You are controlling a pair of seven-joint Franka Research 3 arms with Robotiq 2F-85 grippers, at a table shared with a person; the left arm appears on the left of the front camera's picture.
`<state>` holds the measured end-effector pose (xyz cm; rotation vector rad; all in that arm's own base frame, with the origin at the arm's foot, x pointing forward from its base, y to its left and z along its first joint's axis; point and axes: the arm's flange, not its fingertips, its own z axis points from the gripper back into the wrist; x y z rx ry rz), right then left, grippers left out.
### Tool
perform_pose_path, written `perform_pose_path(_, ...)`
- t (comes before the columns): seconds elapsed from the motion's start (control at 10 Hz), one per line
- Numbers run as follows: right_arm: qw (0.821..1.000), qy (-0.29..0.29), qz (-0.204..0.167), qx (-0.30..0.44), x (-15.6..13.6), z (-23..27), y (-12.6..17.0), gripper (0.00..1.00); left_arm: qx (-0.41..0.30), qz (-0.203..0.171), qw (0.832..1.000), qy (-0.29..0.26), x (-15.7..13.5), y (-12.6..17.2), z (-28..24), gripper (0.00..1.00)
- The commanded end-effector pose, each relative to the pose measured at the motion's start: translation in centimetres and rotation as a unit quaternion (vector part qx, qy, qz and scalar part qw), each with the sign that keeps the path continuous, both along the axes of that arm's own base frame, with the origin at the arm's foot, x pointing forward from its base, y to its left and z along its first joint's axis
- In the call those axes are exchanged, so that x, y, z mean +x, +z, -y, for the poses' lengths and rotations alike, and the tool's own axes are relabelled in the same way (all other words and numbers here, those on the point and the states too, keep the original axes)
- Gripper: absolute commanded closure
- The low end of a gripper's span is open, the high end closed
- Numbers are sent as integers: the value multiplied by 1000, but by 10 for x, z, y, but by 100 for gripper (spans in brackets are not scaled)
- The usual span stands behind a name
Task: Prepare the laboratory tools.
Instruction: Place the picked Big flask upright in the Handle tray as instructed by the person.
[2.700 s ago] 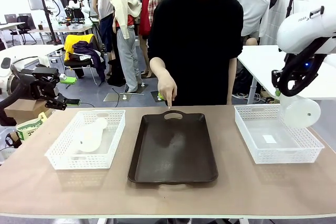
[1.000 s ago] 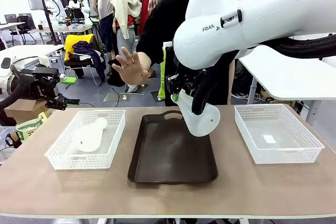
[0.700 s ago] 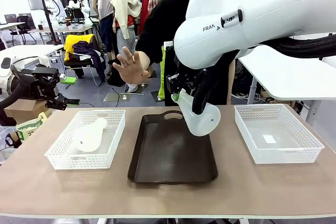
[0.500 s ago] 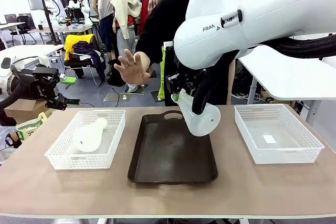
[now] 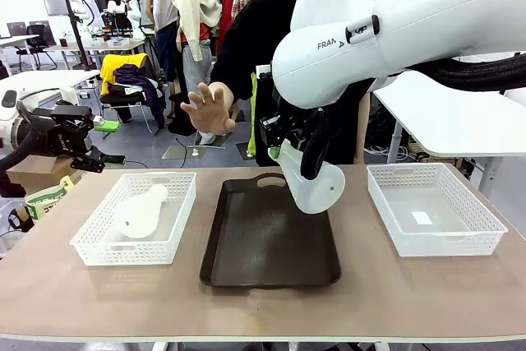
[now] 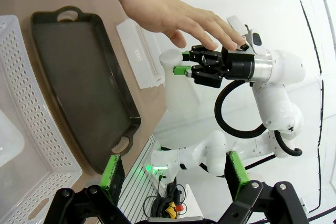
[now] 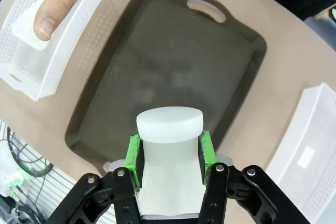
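- Clamping one flask (image 5: pixel 319 188) by its neck, the right hand (image 5: pixel 282 152) holds it tilted above the tray's (image 5: pixel 267 252) far end, centre frame.
- Second flask (image 5: pixel 140 213) lies on its side in the left basket (image 5: pixel 92 246).
- Left hand (image 6: pixel 172 161), fingers wide apart, hangs at the frame's left edge, beyond the table (image 5: pixel 411 293).
- Person's open palm (image 5: pixel 209 108) is raised, upper centre.

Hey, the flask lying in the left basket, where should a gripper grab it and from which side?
Take the flask by its narrow neck, from straight above, fingers closing across it. It lies on its side with the neck pointing to the far side, the walls of the basket block any sideways approach, and the wide base probably won't fit between the fingers.
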<state>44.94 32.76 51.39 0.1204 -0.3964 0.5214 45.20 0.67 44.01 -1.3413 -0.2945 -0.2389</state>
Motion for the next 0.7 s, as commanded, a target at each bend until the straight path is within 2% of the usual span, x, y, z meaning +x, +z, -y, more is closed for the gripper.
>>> perform_pose_path(0.0, 1000, 2, 0, 0, 0, -1, -1, 100, -6, 2, 1000, 0, -1, 3, -1, 0)
perform_pose_path(0.6, 1000, 2, 0, 0, 0, -1, -1, 100, -6, 2, 1000, 0, -1, 3, -1, 0)
